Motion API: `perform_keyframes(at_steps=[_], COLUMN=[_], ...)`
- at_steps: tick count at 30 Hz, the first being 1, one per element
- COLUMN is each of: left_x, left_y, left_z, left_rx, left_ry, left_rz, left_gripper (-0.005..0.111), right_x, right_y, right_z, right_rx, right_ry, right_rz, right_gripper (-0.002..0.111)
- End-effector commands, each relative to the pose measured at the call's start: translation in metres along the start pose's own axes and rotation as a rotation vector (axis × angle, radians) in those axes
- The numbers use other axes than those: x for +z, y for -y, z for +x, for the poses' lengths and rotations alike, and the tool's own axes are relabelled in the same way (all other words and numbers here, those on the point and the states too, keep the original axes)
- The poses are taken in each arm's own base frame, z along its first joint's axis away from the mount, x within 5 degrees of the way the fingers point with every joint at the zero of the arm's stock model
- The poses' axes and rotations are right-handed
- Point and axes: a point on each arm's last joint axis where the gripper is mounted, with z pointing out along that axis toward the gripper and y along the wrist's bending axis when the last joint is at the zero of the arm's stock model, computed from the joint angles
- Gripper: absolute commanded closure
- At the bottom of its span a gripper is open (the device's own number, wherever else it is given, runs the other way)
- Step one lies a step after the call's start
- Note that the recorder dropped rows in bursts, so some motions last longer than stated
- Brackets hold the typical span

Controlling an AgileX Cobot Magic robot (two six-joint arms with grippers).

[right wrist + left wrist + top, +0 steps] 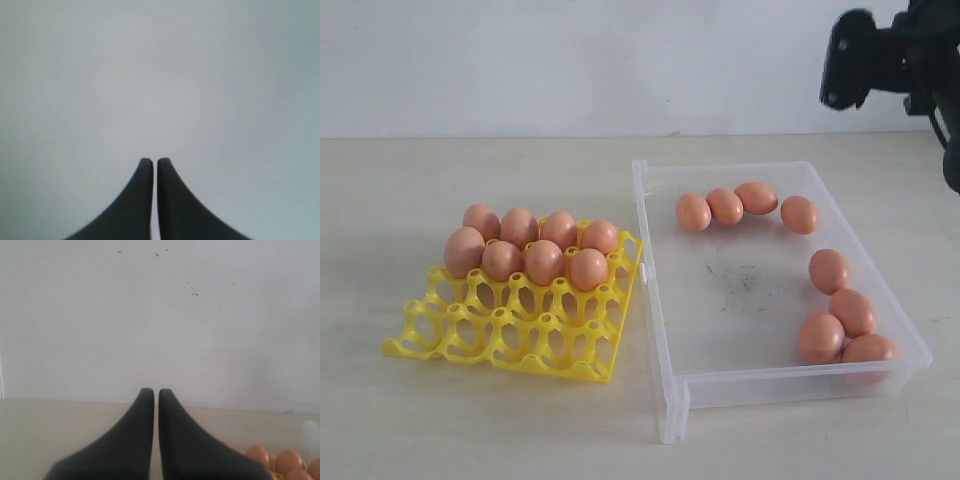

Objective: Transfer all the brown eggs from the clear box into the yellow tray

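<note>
The yellow tray [510, 340] lies on the left of the table with several brown eggs [544, 261] filling its two back rows; its front cups hold nothing. To its right stands the clear box [665, 330], where several brown eggs [725, 205] lie along the back wall and more [820, 336] along the right side. My right gripper [154, 161] is shut on nothing and faces the pale wall; its arm [880, 60] hangs high at the top right. My left gripper [152, 391] is shut and empty, aimed at the wall, with a few eggs [290, 461] at that view's lower corner.
The table is pale wood, and a white wall rises behind it. Bare tabletop stretches in front of the tray and the box. The box's bottom [745, 285] has a dark scuff mark in the middle.
</note>
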Motion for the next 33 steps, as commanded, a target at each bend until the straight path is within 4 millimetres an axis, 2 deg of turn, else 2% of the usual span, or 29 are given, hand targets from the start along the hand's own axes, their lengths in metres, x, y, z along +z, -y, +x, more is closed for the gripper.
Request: perform_keyframes(at_steps=[1, 4, 6, 8, 9, 11, 13, 14, 16, 17, 19, 22, 24, 26, 27, 28, 29, 31, 33], left_x=[0.0, 0.0, 0.0, 0.0, 0.0, 0.0, 0.0, 0.0, 0.0, 0.0, 0.0, 0.0, 0.0, 0.0, 0.0, 0.0, 0.0, 0.0, 0.0], left_y=[0.0, 0.0, 0.0, 0.0, 0.0, 0.0, 0.0, 0.0, 0.0, 0.0, 0.0, 0.0, 0.0, 0.0, 0.0, 0.0, 0.0, 0.0, 0.0], left_z=[-0.001, -0.001, -0.001, -0.001, -0.001, -0.001, -0.001, -0.001, -0.001, -0.001, -0.001, -0.001, -0.001, -0.001, -0.001, -0.001, -0.001, -0.001, -0.001], left_rx=[-0.002, -0.002, -0.002, -0.002, -0.002, -0.002, -0.002, -0.002, -0.002, -0.002, -0.002, -0.002, -0.002, -0.002, -0.002, -0.002, -0.002, -0.002, -0.002], left_ry=[0.009, 0.009, 0.009, 0.009, 0.009, 0.009, 0.009, 0.009, 0.009, 0.009, 0.009, 0.009, 0.009, 0.009, 0.009, 0.009, 0.009, 0.009, 0.009], left_rz=[0.002, 0.002, 0.002, 0.002, 0.002, 0.002, 0.002, 0.002, 0.002, 0.002, 0.002, 0.002, 0.002, 0.002, 0.002, 0.002, 0.002, 0.002, 0.002], left_gripper=[0.103, 0.103, 0.103, 0.103, 0.103, 0.103, 0.103, 0.103, 0.103, 0.103, 0.103, 0.103, 0.103, 0.103, 0.103, 0.103, 0.103, 0.103, 0.103], right_x=[-0.002, -0.009, -0.015, -0.018, -0.021, -0.022, -0.014, -0.004, 0.009, 0.014, 0.019, 0.022, 0.018, 0.017, 0.023, 0.028, 0.041, 0.059, 0.059], right_y=[0.036, 0.056, 0.065, 0.074, 0.08, 0.089, 0.093, 0.09, 0.088, 0.079, 0.058, 0.009, -0.019, -0.038, -0.046, -0.05, -0.059, -0.066, -0.069], right_z=[0.008, 0.012, 0.003, -0.014, -0.028, -0.052, -0.064, -0.062, -0.056, -0.049, -0.042, -0.031, -0.027, -0.026, -0.028, -0.027, -0.024, -0.019, -0.019], right_rx=[0.588, 1.172, 1.538, 1.643, 1.575, 1.325, 1.21, 1.223, 1.137, 1.054, 0.912, 0.682, 0.584, 0.611, 0.734, 0.784, 0.889, 0.991, 0.961], right_ry=[-0.002, 0.098, 0.238, 0.434, 0.561, 0.646, 0.501, 0.304, 0.088, -0.028, -0.142, -0.237, -0.234, -0.255, -0.315, -0.368, -0.549, -0.71, -0.72], right_rz=[0.254, 0.251, 0.074, -0.158, -0.288, -0.529, -0.659, -0.663, -0.548, -0.507, -0.553, -0.847, -1.095, -1.343, -1.536, -1.606, -1.658, -1.585, -1.598], right_gripper=[0.108, 0.108, 0.108, 0.108, 0.108, 0.108, 0.108, 0.108, 0.108, 0.108, 0.108, 0.108, 0.108, 0.108, 0.108, 0.108, 0.108, 0.108, 0.104])
